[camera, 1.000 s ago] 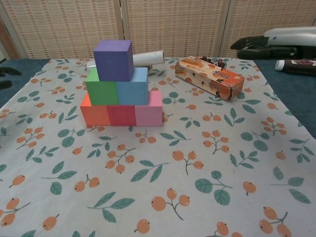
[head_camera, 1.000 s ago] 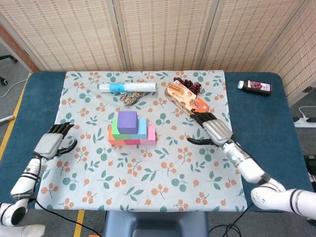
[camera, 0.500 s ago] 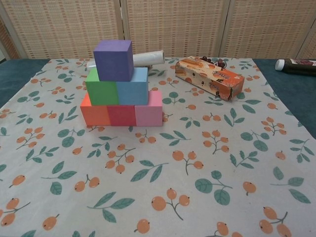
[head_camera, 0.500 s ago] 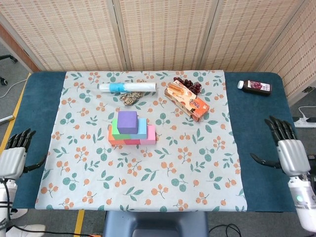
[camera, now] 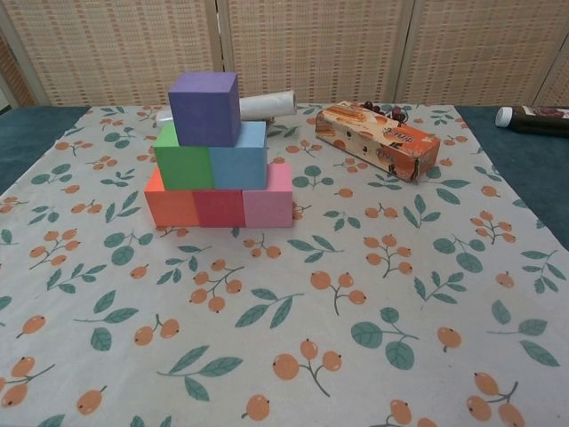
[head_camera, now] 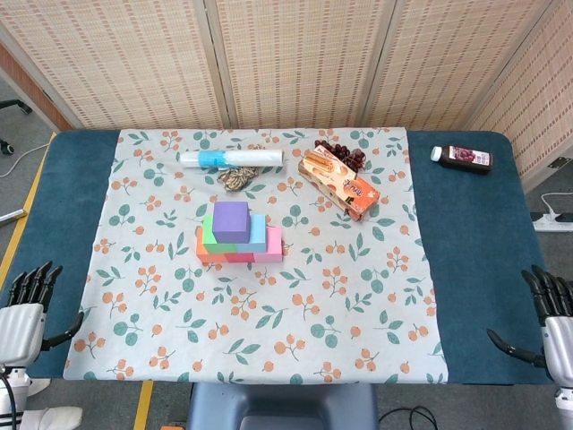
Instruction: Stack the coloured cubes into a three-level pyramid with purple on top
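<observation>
1. The pyramid stands complete: the purple cube sits on the green cube and blue cube, which rest on the orange cube, red cube and pink cube.
2. My left hand holds nothing, fingers spread, well away from the pyramid on its left, off the patterned cloth.
3. My right hand is likewise empty and spread, far to the pyramid's right.
4. I judge the job is now simply to keep both hands well clear, so nothing nudges the stack.
</observation>
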Tool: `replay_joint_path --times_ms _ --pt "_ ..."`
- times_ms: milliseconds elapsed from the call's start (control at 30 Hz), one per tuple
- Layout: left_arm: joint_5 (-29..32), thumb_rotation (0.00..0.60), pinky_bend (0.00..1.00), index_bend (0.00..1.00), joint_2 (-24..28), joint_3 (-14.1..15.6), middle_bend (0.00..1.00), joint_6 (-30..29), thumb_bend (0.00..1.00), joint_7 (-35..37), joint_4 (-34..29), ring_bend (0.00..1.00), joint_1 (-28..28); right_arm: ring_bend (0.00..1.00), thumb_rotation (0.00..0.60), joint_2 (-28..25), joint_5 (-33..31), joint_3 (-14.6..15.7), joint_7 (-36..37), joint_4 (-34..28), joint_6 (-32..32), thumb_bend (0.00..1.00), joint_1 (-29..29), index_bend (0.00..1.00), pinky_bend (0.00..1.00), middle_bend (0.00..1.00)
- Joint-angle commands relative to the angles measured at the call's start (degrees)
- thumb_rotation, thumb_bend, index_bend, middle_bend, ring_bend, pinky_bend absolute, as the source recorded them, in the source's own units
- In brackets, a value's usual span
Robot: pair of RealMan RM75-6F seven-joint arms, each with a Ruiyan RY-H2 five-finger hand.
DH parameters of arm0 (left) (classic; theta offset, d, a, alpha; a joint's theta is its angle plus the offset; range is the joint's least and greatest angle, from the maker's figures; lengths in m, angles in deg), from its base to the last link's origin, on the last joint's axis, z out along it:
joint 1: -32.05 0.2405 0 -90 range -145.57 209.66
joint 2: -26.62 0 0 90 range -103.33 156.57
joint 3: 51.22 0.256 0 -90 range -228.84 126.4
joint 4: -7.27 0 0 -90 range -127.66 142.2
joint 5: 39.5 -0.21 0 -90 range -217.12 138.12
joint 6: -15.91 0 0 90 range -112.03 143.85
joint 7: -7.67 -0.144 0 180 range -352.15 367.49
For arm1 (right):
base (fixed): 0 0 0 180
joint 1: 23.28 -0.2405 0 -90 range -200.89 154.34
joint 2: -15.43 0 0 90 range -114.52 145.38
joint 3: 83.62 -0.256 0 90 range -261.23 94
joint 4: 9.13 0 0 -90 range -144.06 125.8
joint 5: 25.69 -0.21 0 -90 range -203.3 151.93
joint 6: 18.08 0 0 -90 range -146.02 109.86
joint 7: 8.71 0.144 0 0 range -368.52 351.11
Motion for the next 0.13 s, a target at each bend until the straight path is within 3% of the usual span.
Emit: replay_joint_path --times_ms 33,133 --pt "-0.3 0.341 0.00 0.06 -0.1 0.0 0.00 -0.3 0.34 -0.5 -0.3 0.00 0.3 0.00 0.377 0.3 0.5 0.0 0.4 0.3 -0.2 0.11 0.6 0.00 0.00 0.00" --pt "-0.5 0.343 0.00 0.06 -0.1 -0.1 0.00 -0.4 0.34 -0.7 -0.4 0.00 0.6 0.00 0.376 0.5 0.7 -0.2 0.5 0.6 -0.2 0.11 1.0 0.00 0.00 0.00"
